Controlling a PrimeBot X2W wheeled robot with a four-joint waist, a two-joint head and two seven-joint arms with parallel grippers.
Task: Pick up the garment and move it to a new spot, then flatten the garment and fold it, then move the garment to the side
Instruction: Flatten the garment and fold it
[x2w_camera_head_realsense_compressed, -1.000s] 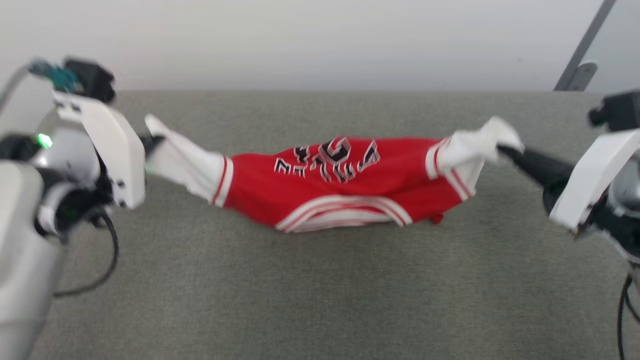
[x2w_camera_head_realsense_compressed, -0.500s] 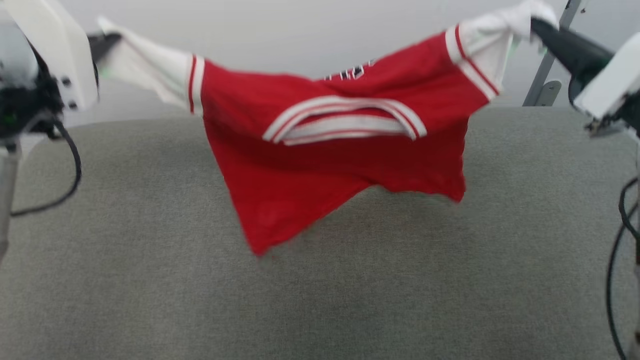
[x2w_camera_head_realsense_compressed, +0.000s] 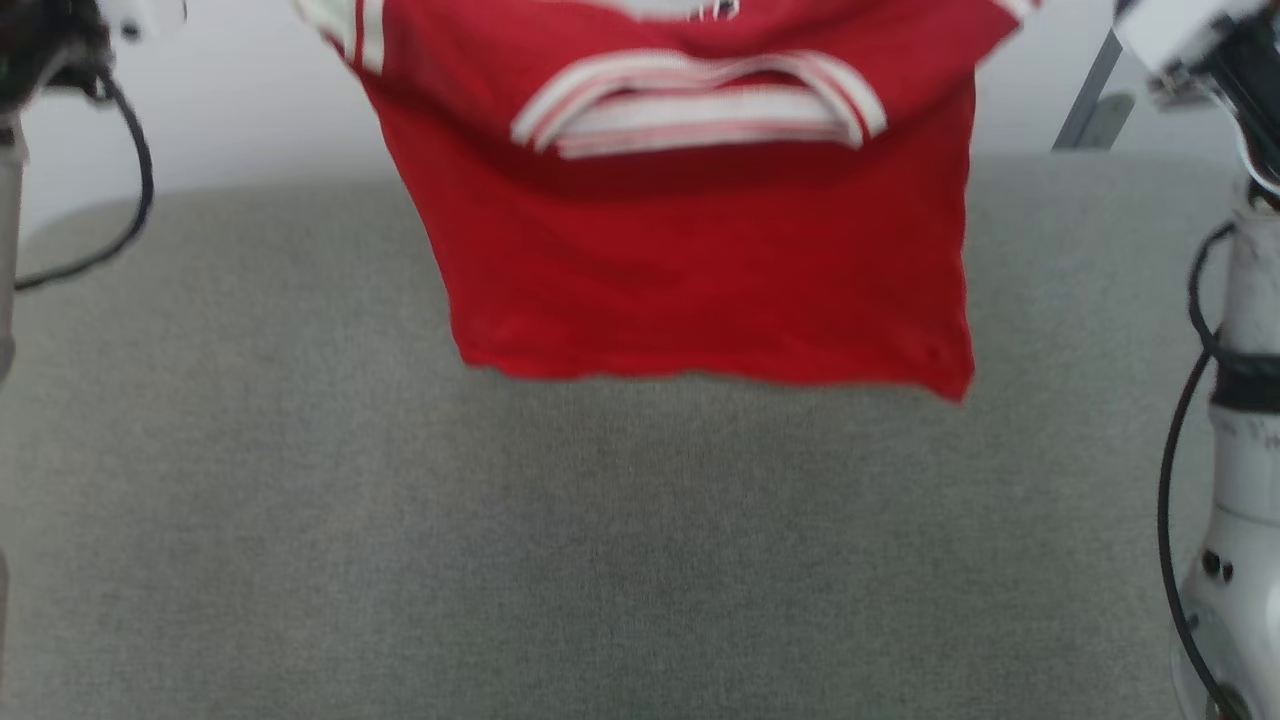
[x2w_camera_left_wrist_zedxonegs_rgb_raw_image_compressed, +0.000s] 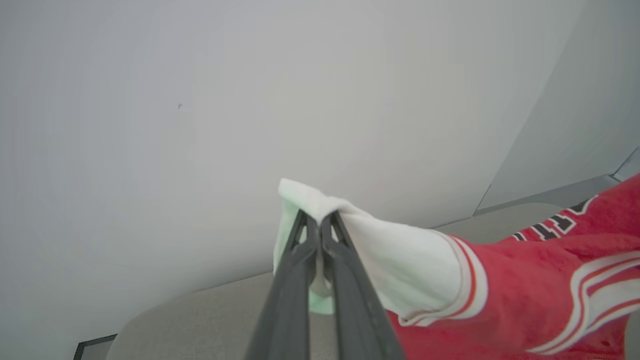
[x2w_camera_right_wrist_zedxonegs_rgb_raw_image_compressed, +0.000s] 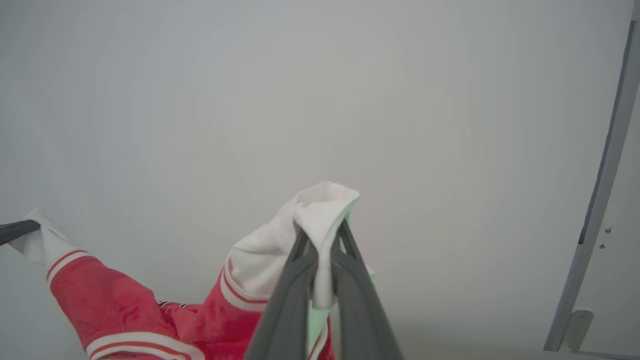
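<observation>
The garment (x2w_camera_head_realsense_compressed: 700, 270) is a red T-shirt with white sleeves and a red-white striped collar. It hangs in the air above the grey surface (x2w_camera_head_realsense_compressed: 600, 560), its hem level and clear of it. In the left wrist view my left gripper (x2w_camera_left_wrist_zedxonegs_rgb_raw_image_compressed: 318, 220) is shut on one white sleeve (x2w_camera_left_wrist_zedxonegs_rgb_raw_image_compressed: 400, 260). In the right wrist view my right gripper (x2w_camera_right_wrist_zedxonegs_rgb_raw_image_compressed: 322, 235) is shut on the other white sleeve (x2w_camera_right_wrist_zedxonegs_rgb_raw_image_compressed: 280, 255). Across that view the far sleeve (x2w_camera_right_wrist_zedxonegs_rgb_raw_image_compressed: 40, 245) is pinched by the other gripper's dark tip. Part of the black lettering (x2w_camera_left_wrist_zedxonegs_rgb_raw_image_compressed: 555, 227) shows on the far side.
A wide grey fabric surface fills the lower head view, with a white wall behind. A grey metal post (x2w_camera_head_realsense_compressed: 1090, 95) stands at the back right. Black cables (x2w_camera_head_realsense_compressed: 1180, 480) hang along my right arm and a black cable (x2w_camera_head_realsense_compressed: 120, 200) hangs by my left arm.
Both grippers have risen out of the head view's top, lifting the garment off the surface. It went from stretched low to hanging full length with a level hem.
</observation>
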